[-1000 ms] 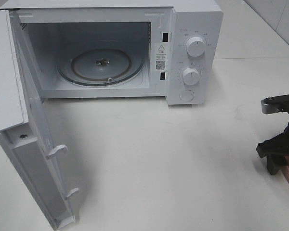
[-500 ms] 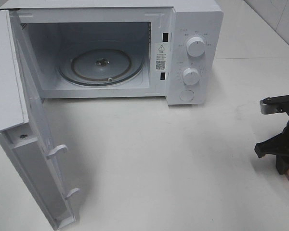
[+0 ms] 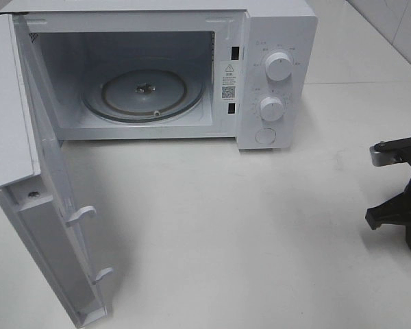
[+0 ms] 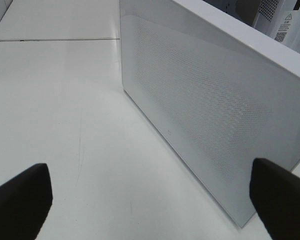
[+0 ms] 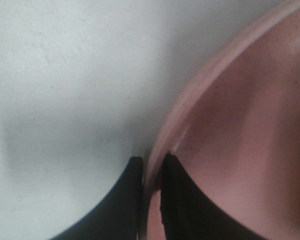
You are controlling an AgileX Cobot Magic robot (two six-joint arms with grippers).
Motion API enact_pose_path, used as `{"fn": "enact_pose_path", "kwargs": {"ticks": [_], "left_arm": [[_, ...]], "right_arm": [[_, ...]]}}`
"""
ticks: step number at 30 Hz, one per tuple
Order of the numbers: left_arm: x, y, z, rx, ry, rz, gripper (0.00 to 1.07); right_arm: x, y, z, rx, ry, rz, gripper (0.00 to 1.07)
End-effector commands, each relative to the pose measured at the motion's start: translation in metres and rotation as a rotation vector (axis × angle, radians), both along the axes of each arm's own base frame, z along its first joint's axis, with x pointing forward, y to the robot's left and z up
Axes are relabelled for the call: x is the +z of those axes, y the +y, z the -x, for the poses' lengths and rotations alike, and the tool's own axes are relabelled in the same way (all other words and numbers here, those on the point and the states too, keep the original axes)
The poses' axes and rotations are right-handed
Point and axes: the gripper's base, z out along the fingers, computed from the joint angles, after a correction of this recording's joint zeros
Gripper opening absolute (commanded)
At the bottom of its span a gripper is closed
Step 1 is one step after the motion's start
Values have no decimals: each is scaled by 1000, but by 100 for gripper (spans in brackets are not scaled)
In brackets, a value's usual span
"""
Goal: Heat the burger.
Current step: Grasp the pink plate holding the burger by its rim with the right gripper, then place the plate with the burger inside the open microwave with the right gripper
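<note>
Our right gripper (image 5: 151, 165) clamps the pink plate (image 5: 225, 115) at its rim, burger just showing on it, left gripper (image 4: 150, 170) spread; next we carry it level into the open microwave (image 3: 274, 27).

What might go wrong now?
1. The right end effector pinches the plate only by its thin rim, so the plate might tip or slip when lifted.
2. The left end effector hangs open close to the door of the microwave and might bump it.
</note>
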Motion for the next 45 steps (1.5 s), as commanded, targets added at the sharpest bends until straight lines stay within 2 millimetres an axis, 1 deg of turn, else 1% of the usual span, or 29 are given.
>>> {"fn": "enact_pose_path", "kwargs": {"ticks": [1, 4, 6, 14, 17, 25, 30, 38, 39, 40, 41, 43, 45], "left_arm": [[0, 0, -1, 1, 1, 2, 100], [0, 0, -1, 1, 1, 2, 100], [0, 0, -1, 1, 1, 2, 100], [0, 0, -1, 1, 1, 2, 100], [0, 0, -1, 1, 1, 2, 100], [0, 0, -1, 1, 1, 2, 100], [0, 0, -1, 1, 1, 2, 100], [0, 0, -1, 1, 1, 2, 100], [0, 0, -1, 1, 1, 2, 100], [0, 0, -1, 1, 1, 2, 100], [0, 0, -1, 1, 1, 2, 100], [0, 0, -1, 1, 1, 2, 100], [0, 0, -1, 1, 1, 2, 100]], "right_arm": [[2, 7, 5, 8, 21, 43, 0], [6, 8, 6, 18, 10, 80, 0], [14, 9, 6, 21, -14, 130, 0], [18, 14, 10, 42, 3, 243, 0], [20, 18, 11, 58, -7, 299, 0], [24, 28, 14, 102, -6, 380, 0], [25, 33, 16, 124, 5, 401, 0], [27, 48, 21, 182, 9, 421, 0], [30, 53, 25, 205, -4, 419, 0], [30, 53, 25, 205, -4, 419, 0], [35, 58, 31, 226, -23, 410, 0], [36, 59, 33, 234, -28, 408, 0], [43, 65, 42, 263, -50, 402, 0]]}}
